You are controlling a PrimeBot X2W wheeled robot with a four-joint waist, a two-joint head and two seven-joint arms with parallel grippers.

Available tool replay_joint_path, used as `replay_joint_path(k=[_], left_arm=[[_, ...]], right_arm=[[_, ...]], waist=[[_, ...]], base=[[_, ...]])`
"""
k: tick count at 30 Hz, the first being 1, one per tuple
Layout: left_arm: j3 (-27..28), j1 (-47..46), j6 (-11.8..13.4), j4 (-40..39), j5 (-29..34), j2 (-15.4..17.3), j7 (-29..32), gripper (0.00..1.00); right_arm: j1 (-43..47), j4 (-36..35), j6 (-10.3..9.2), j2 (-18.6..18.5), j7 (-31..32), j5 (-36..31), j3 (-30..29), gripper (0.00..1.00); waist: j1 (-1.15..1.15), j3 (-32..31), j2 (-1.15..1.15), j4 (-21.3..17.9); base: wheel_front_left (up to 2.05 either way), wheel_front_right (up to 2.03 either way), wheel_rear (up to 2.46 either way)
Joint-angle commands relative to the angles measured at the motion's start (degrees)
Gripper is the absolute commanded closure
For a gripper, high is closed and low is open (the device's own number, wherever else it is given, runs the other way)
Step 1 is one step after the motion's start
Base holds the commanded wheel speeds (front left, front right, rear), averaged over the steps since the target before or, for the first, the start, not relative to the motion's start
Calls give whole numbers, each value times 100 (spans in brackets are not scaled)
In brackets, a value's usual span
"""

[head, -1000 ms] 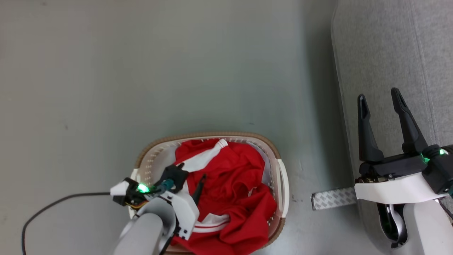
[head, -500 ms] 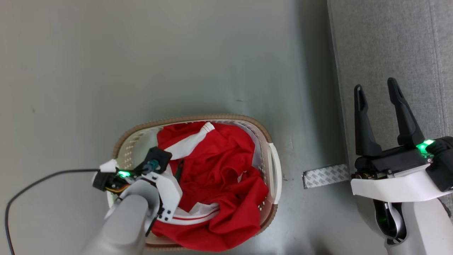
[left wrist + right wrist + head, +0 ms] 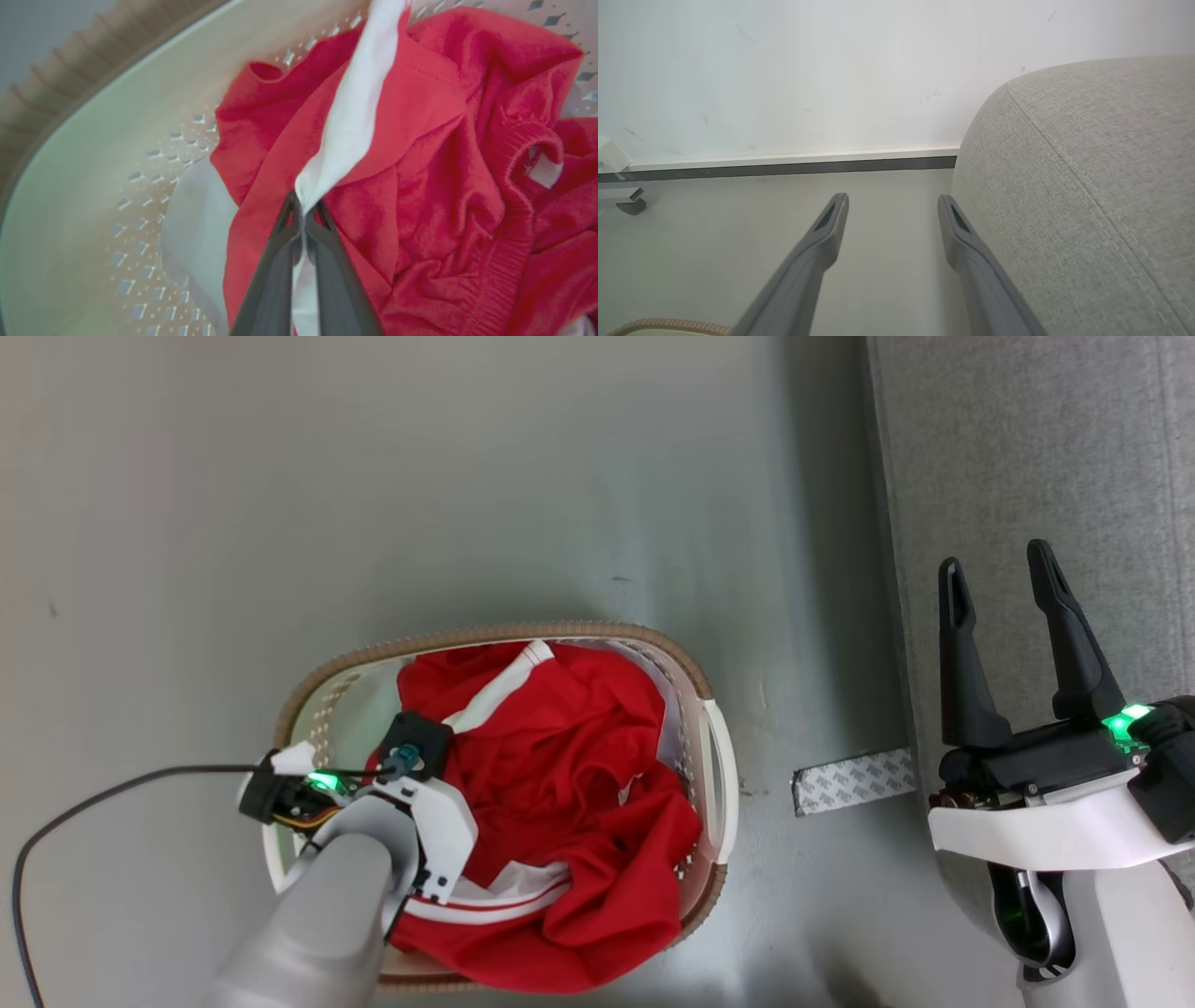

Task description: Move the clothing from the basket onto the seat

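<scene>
Head view: grey seat (image 3: 1027,448) along right edge, standing on floor (image 3: 373,476). Basket (image 3: 485,637) left of seat, well apart, heaped with red-and-white clothing (image 3: 579,775). Left claw (image 3: 304,207) inside basket, clamped on clothing's white stripe (image 3: 355,116). Right claw (image 3: 994,557) spread apart over seat edge.

The left gripper (image 3: 304,207), its fingers spread above the clothing (image 3: 569,775) a second ago, has sunk deeper into the basket (image 3: 467,639) and pinched a white stripe (image 3: 355,116), while the head view has shifted slightly.
</scene>
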Motion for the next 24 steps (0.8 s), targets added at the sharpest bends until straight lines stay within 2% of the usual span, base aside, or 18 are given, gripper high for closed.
replay_joint_path(k=[1, 7, 12, 24], left_arm=[[-9, -54, -14, 50, 60, -10, -80, 100], [226, 206, -169, -16, -456, -149, -407, 100], [292, 664, -271, -394, -764, -254, -505, 100], [296, 2042, -143, -2081, -1309, -307, -476, 100]], right_arm=[[-6, -8, -12, -7, -16, -31, -30, 0], [204, 179, -12, -7, -15, -147, -160, 0], [559, 394, -12, -9, -15, -319, -349, 0], [1612, 786, -12, -10, -15, -559, -702, 0]], waist=[[-1, -56, 0, 12], [-1, -675, 0, 215], [-1, -1601, 0, 564], [-1, -3708, 0, 1318]], base=[[0, 0, 0], [0, 0, 0], [0, 0, 0], [0, 0, 0]])
